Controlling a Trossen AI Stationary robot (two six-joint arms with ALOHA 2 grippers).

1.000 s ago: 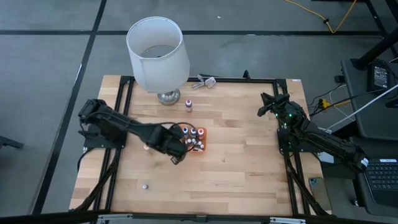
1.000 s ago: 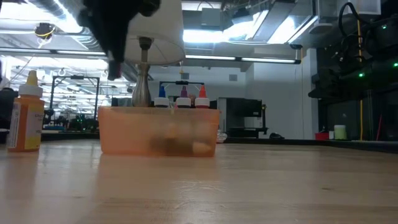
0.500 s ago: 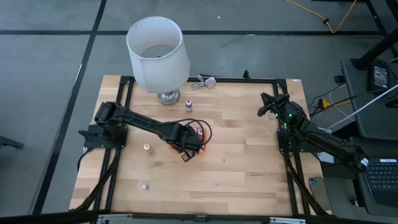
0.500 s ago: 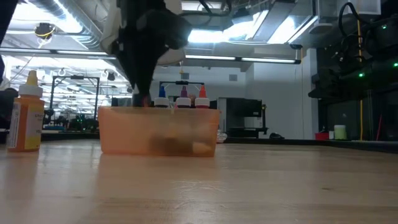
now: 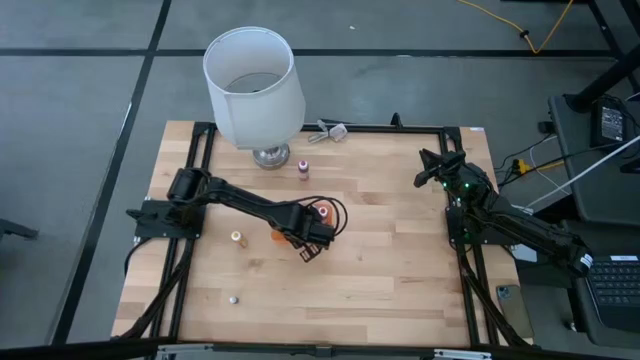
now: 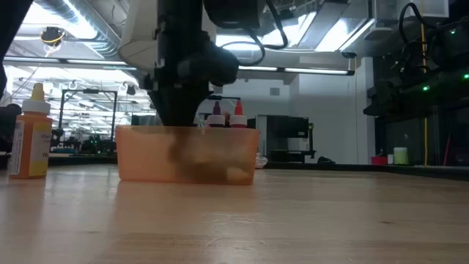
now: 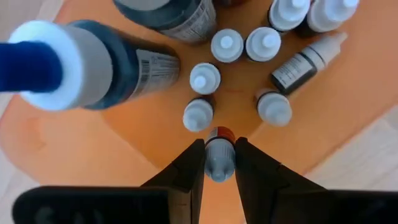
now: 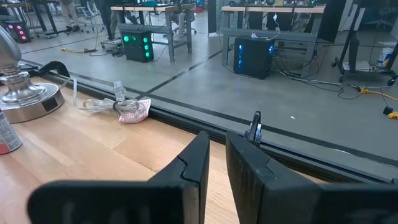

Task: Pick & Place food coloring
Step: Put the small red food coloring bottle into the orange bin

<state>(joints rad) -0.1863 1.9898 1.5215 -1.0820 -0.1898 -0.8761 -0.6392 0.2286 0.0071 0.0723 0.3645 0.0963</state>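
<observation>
**Bottle arrives over the orange tray**

I have a small food coloring bottle (image 7: pixel 219 160) pinched between the left gripper (image 7: pixel 219 163) fingers, whitish cap toward the camera and a red-orange band behind it. A second ago that gripper was higher over the orange tray (image 7: pixel 74 143); now it hangs just above it, so I judge the carry is done and only the release remains.

Below the held bottle, the tray already carries a cluster of upright white-capped bottles (image 7: pixel 227 45), one lying on its side (image 7: pixel 305 59), and a larger dark bottle with a blue tip (image 7: pixel 93 59). These crowd the drop spot, so tipping them is the risk.

Beyond the tray, loose bottles remain: an orange one (image 5: pixel 237 238), one near the lamp (image 5: pixel 254 88) base (image 5: pixel 303 169), and a tiny one (image 5: pixel 232 298) farther off.

The right gripper (image 8: pixel 214 163) waits well away from the tray, fingers closed on nothing.
</observation>
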